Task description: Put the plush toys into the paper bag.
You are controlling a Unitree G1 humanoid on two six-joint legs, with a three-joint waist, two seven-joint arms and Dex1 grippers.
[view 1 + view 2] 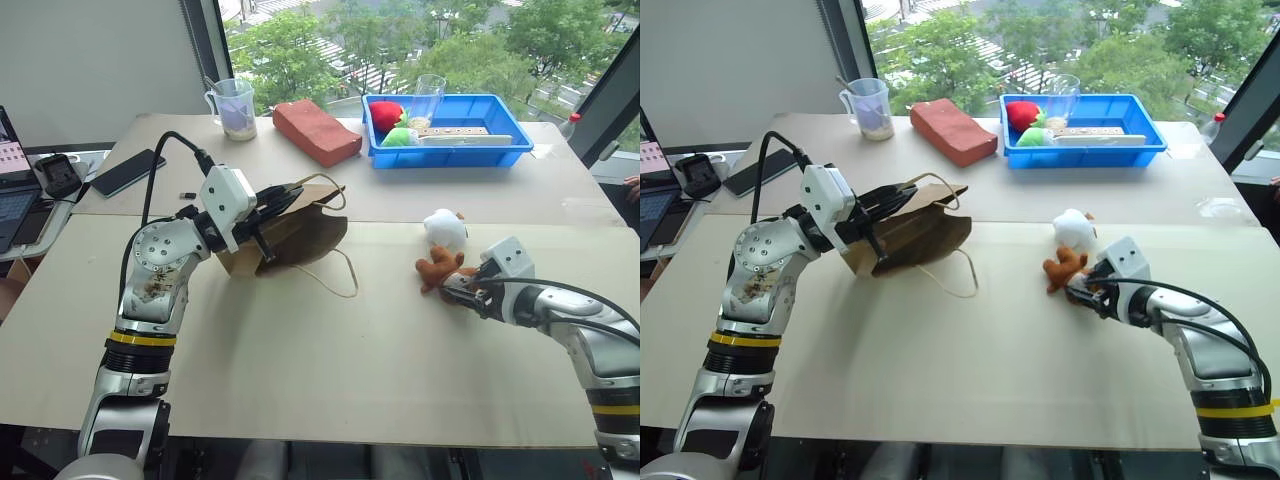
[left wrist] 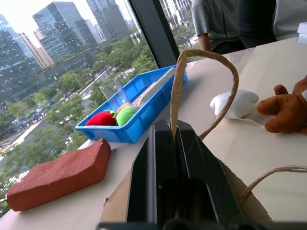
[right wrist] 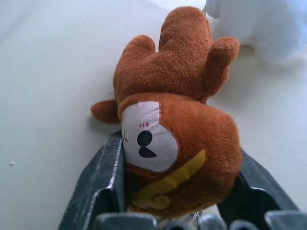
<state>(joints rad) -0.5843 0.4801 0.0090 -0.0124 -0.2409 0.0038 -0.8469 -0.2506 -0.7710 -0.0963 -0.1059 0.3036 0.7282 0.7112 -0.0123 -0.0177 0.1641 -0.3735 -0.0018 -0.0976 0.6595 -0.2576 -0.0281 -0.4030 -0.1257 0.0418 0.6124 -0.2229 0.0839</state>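
Observation:
The brown paper bag point(image 1: 300, 235) rests tilted on the table, its mouth turned toward the toys. My left gripper point(image 1: 290, 195) is shut on one cord handle, where it loops up from the bag's upper rim. The other handle point(image 1: 335, 275) trails on the table. The brown-orange monkey point(image 1: 438, 268) lies on the table to the right of the bag. My right gripper point(image 1: 462, 287) is closing on its head, with a finger on each side point(image 3: 108, 182). The fluffy white plush point(image 1: 445, 228) lies just beyond the monkey, touching it.
At the back right, a blue bin point(image 1: 500, 150) holds a red plush point(image 1: 385, 115), a green plush point(image 1: 400, 137) and a glass point(image 1: 428, 100). A reddish brick block point(image 1: 315, 130), measuring cup point(image 1: 235, 108) and phone point(image 1: 128, 172) sit behind the bag. People point(image 2: 225, 24) stand at the table's side.

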